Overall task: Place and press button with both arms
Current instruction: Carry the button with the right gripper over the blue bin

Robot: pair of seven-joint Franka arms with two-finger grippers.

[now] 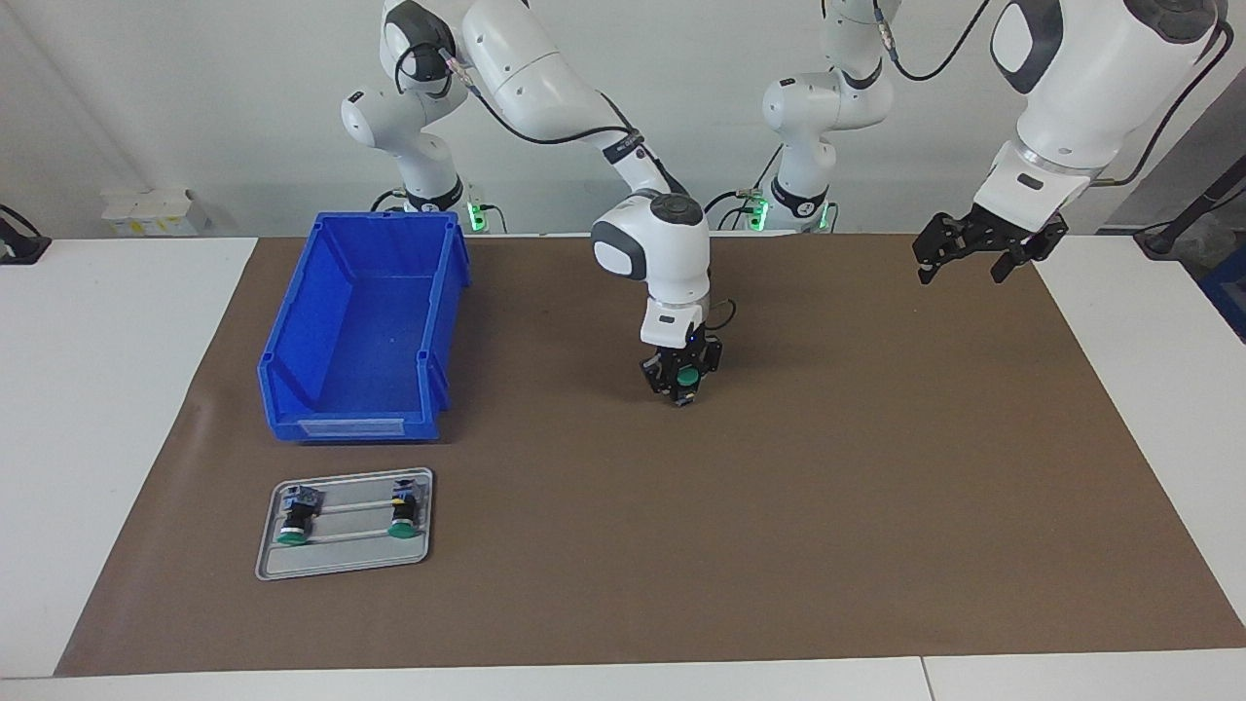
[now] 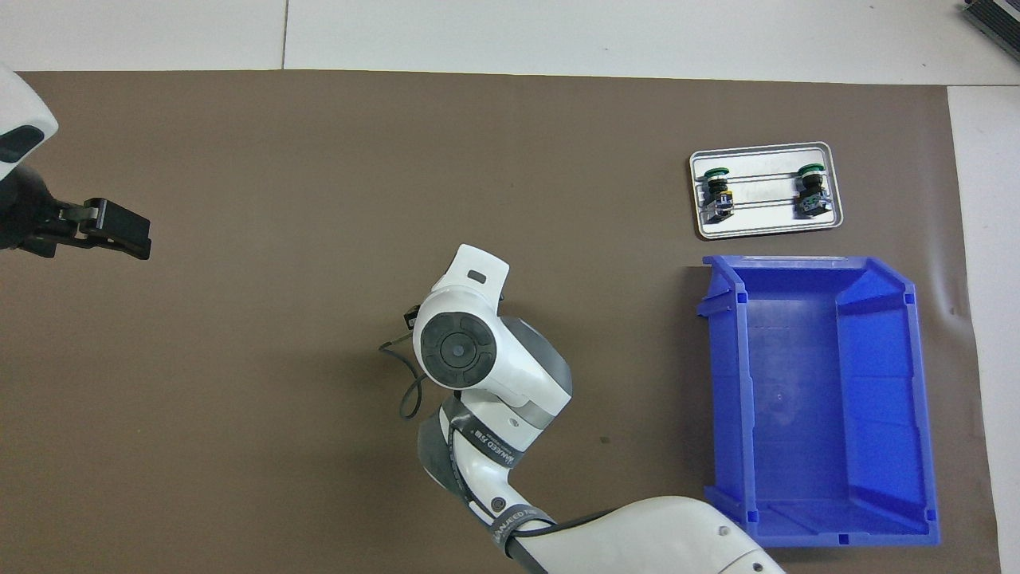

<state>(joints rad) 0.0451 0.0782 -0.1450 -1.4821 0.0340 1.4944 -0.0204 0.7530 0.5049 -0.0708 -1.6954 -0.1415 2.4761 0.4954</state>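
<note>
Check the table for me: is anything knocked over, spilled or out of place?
Nothing stands out. Two buttons lie in the metal tray, the blue bin stands upright, and the right claw holds the third button over the mat.

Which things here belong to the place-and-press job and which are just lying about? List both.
In the job:
- button, held in the right gripper over the mat's middle
- left gripper, waiting in the air at its own end of the table

Lying about:
- two spare buttons on the metal tray
- blue bin
</note>
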